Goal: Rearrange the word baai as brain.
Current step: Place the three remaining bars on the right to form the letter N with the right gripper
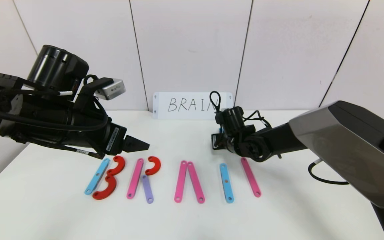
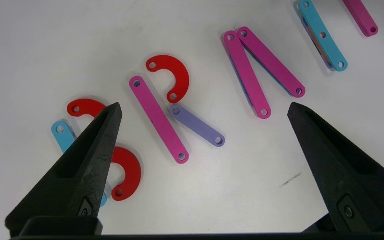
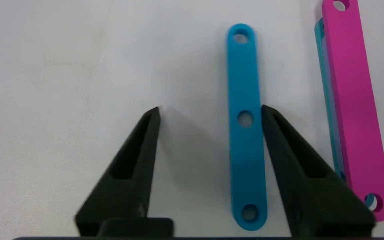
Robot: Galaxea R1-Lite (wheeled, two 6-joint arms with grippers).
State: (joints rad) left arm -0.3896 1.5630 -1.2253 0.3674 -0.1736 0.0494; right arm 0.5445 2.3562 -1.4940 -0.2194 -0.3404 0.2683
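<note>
Two claws are working: my right claw (image 3: 210, 111) is straddling the blue strip (image 3: 246, 146), half-open; my left claw (image 2: 203, 108) is hovering wide, left of frame.

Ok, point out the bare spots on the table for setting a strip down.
Bare: the near edge of the table below the letters, and the stretch beyond the pink strip. Crowded: around the B's red curves and the R's purple strip.
</note>
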